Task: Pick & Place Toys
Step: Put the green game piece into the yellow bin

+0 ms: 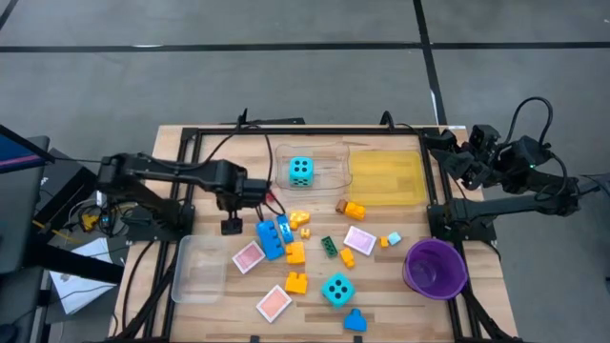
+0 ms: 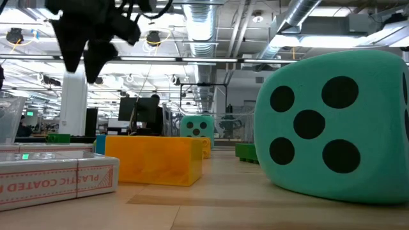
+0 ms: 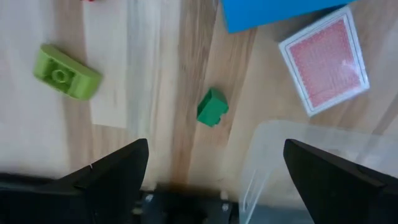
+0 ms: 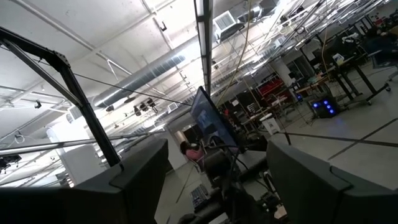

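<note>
Risk first, from the high view: left gripper (image 1: 232, 225) hangs wide and empty over the table just beside the clear tray (image 1: 198, 269) and a pink card box, so could clip the tray's thin wall or nudge the crowded bricks (image 1: 282, 238) on the way down. Right gripper (image 1: 448, 152) parked at the far right edge, well apart from the toys. One turquoise die (image 1: 301, 171) sits in the far clear tray, another die (image 1: 336, 289) near the front edge.

Low view: near die (image 2: 326, 128) looks soft and matte, foam with rounded corners, likely to squash and spring out of a pinch. Orange brick (image 2: 153, 160) looks hard, glossy and square-edged.

Left wrist view: fingers (image 3: 112, 177) stand far apart with nothing between. Small green brick (image 3: 212, 107) lies ahead on bare wood, slick and tiny, easy to push aside. Lime brick (image 3: 59, 73) hollow side up; card box thick enough to grip by its sides.

Right wrist view: fingers (image 4: 134, 180) apart, empty, aimed at the ceiling.
</note>
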Available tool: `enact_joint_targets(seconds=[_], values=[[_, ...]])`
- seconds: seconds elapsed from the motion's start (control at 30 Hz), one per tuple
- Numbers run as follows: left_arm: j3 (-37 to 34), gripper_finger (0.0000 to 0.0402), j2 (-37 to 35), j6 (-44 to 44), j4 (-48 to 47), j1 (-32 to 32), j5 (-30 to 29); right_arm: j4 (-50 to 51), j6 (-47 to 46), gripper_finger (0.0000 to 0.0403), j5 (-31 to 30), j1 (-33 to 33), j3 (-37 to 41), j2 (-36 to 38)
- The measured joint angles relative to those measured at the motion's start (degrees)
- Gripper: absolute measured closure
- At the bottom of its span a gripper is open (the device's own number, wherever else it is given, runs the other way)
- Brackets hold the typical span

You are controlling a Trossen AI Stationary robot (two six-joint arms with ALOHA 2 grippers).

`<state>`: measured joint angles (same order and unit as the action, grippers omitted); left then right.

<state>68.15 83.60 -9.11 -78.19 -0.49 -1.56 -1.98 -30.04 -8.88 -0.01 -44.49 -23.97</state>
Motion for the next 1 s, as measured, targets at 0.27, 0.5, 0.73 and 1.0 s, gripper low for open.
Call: enact_joint_targets(seconds=[0.27,0.5,0.73,1.0], values=[[-10.8,0.0034,-3.0,0.0,8.3,0.0,0.4,0.0,0.0,0.0137,0.0,0.0,0.0,0.0],[-16.8,0.0034,-3.0,0.1,15.3,0.0,0.4,-0.1,0.0,0.0137,-0.1,0.0,0.0,0.0],[-20.7,0.0034,-3.0,2.8,18.9,-0.2,0.3,-0.1,0.0,0.0137,-0.1,0.0,0.0,0.0],[-21.4,0.0034,-3.0,7.0,22.8,-0.2,-1.7,-0.1,0.0,0.0137,-0.2,0.0,0.0,0.0]])
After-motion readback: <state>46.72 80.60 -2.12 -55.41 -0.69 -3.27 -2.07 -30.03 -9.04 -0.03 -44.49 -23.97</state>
